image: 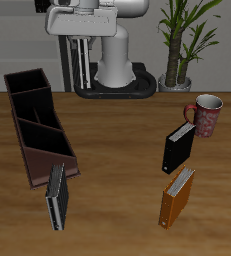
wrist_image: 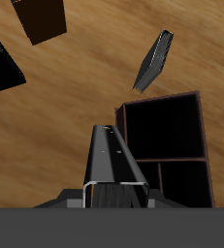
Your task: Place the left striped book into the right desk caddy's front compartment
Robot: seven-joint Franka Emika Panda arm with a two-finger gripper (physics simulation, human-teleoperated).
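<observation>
My gripper (image: pixel 80 40) is shut on the left striped book (image: pixel 80 66), which hangs upright below it, high over the table's back near the right desk caddy (image: pixel 35 150). In the wrist view the held book (wrist_image: pixel 113 163) shows edge-on, its lower end just beside the rim of the caddy (wrist_image: pixel 203 124), apart from it. The caddy's end compartment nearest the table's front is black inside and holds nothing. The twin striped book (image: pixel 57 195) stands on the table just past the caddy's front end and also shows in the wrist view (wrist_image: pixel 154 60).
A plain black book (image: pixel 179 148) and an orange book (image: pixel 177 198) stand on the other side of the table. A red mug (image: pixel 205 115) stands behind them. A potted plant (image: pixel 179 40) stands at the back beside the robot base.
</observation>
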